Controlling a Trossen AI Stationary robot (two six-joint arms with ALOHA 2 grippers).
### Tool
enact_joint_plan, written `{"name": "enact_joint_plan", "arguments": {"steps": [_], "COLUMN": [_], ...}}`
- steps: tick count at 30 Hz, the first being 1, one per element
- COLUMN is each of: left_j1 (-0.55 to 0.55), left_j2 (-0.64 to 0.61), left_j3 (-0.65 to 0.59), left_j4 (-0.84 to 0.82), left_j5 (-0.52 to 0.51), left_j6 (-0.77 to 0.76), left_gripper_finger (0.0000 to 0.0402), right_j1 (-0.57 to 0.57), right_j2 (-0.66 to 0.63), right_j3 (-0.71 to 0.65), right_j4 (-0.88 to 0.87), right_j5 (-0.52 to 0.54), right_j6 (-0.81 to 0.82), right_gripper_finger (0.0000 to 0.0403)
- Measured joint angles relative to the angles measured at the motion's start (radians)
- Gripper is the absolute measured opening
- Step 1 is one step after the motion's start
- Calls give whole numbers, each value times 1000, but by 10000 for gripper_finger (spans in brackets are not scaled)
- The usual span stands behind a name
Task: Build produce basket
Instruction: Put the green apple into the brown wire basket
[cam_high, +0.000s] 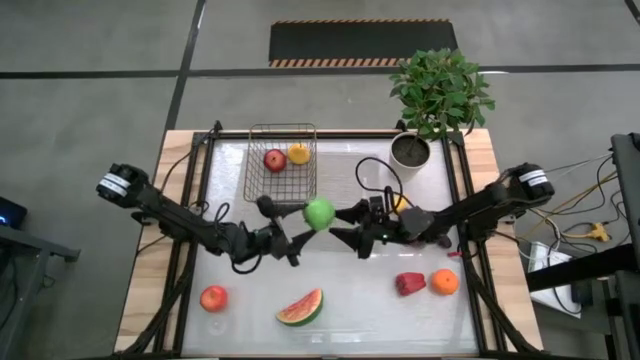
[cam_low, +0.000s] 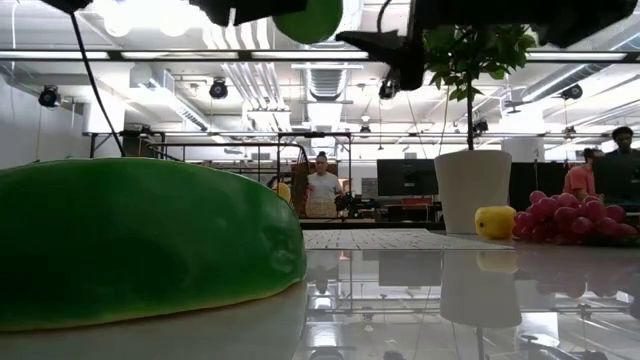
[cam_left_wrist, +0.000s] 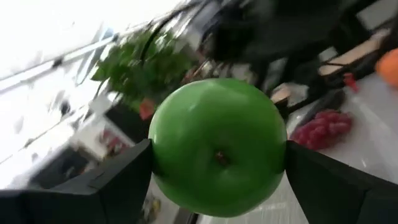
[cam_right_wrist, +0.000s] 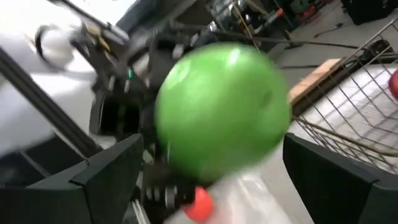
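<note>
green apple (cam_high: 319, 212): hanging above the middle of the bench, between the two tools, just beside the near edge of the basket
left tool (cam_left_wrist: 217, 180): gripping the green apple, its fingers (cam_left_wrist: 118, 177) pressing on both sides of the fruit
right tool (cam_right_wrist: 211, 168): standing wide around the same apple, its fingers (cam_right_wrist: 109, 174) showing clear of the skin, so the weight is looking to be on the left side alone
basket (cam_high: 281, 162): sitting at the far side of the bench, already carrying a red apple (cam_high: 274, 159) and a yellow fruit (cam_high: 298, 153)
rest of the produce: watermelon slice (cam_high: 300, 307), peach (cam_high: 213, 297), red pepper (cam_high: 409, 283) and orange (cam_high: 444, 281) lying along the near side; grapes (cam_low: 570, 220) and a lemon (cam_low: 494, 221) lying by the white plant pot (cam_high: 410, 150)
risk: the round, smooth apple slipping from the left tool's grip and rolling off across the bench
risk: the wide right tool clipping the apple or the left fingers while pulling clear, knocking the fruit loose
risk: the left arm catching the wire rim on its way over and shifting the basket
</note>
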Motion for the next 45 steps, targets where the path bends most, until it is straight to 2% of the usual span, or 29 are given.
{"name": "enact_joint_plan", "arguments": {"steps": [4, 7, 10, 12, 16, 20, 22, 23, 28, 34, 45], "left_j1": [4, 23, 61, 106, 261, 454, 558, 606, 795, 868, 871], "left_j2": [-51, -108, -162, -191, -212, -189, -166, -152, -58, 61, 205], "left_j3": [20, 63, 139, 212, 365, 455, 487, 498, 565, 590, 602], "left_j4": [-192, -405, -710, -962, -1367, -1585, -1663, -1696, -1810, -1819, -1788], "left_j5": [-63, -64, -61, -24, 205, 550, 726, 781, 871, 893, 890], "left_j6": [-139, -282, -450, -578, -802, -831, -767, -743, -727, -707, -656], "left_gripper_finger": [318, 318, 318, 318, 318, 318, 318, 318, 318, 318, 318], "right_j1": [5, 13, 29, 40, 68, 92, 102, 106, 116, 116, 116], "right_j2": [-127, -207, -269, -298, -317, -314, -301, -293, -230, -168, -144], "right_j3": [13, 13, 13, 13, 13, 13, 12, 12, 11, 11, 11], "right_j4": [-249, -401, -502, -555, -630, -768, -844, -867, -864, -861, -846], "right_j5": [4, 13, 14, 17, 20, 19, 21, 24, 28, 28, 28], "right_j6": [-43, -52, -65, -74, -127, -237, -230, -224, -219, -205, -206], "right_gripper_finger": [365, 365, 365, 365, 365, 365, 365, 365, 365, 366, 366]}}
